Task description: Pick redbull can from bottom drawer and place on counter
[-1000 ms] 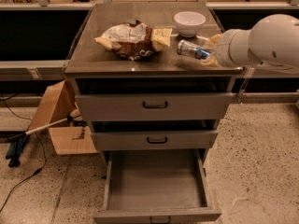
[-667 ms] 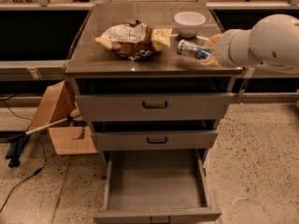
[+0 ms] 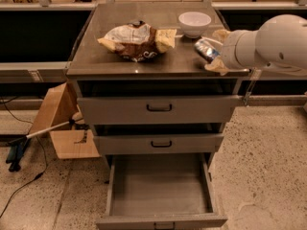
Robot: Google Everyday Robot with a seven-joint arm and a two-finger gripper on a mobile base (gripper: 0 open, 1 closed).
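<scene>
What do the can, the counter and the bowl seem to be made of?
The counter: likely steel, grey with soft reflections. The can, by the gripper at its right edge: thin metal, glinting. The bowl: white and glossy, ceramic or plastic.

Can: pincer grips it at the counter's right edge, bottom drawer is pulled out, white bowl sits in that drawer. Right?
Not quite. The camera view shows the bowl on the counter, just behind the can, not in the drawer. The pincer no longer grips the can at the counter's right edge, and the drawer is pulled out.
</scene>
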